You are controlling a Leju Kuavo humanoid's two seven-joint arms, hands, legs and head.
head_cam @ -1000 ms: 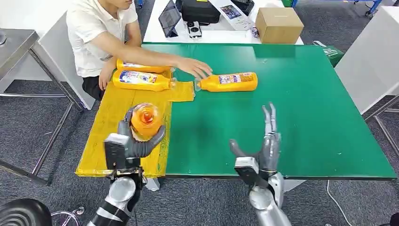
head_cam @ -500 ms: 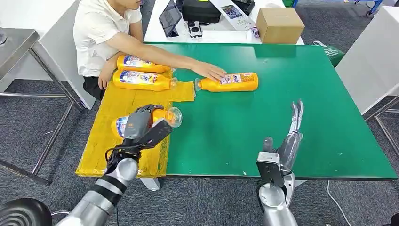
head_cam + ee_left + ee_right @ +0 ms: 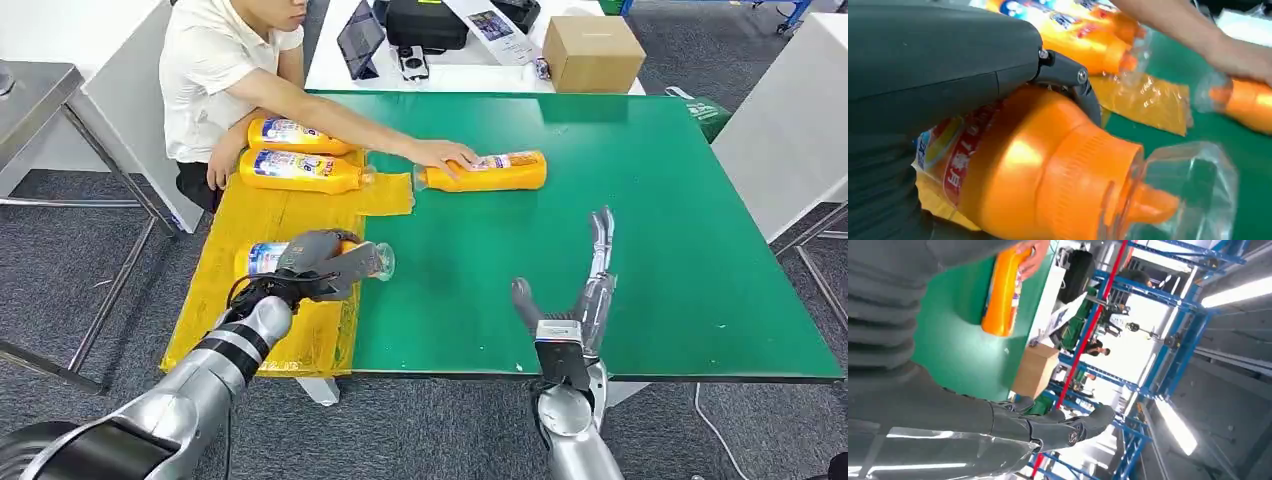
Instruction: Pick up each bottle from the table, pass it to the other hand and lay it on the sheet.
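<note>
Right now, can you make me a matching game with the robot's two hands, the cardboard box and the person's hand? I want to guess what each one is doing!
Column one:
1. left hand
2. right hand
3. cardboard box
4. person's hand

Column two:
A. sits on the white table beyond the green table
B. rests on an orange bottle on the green table
C. holds nothing, fingers apart, above the green table
D. holds an orange bottle lying over the yellow sheet

Pairs: 1-D, 2-C, 3-A, 4-B
</note>
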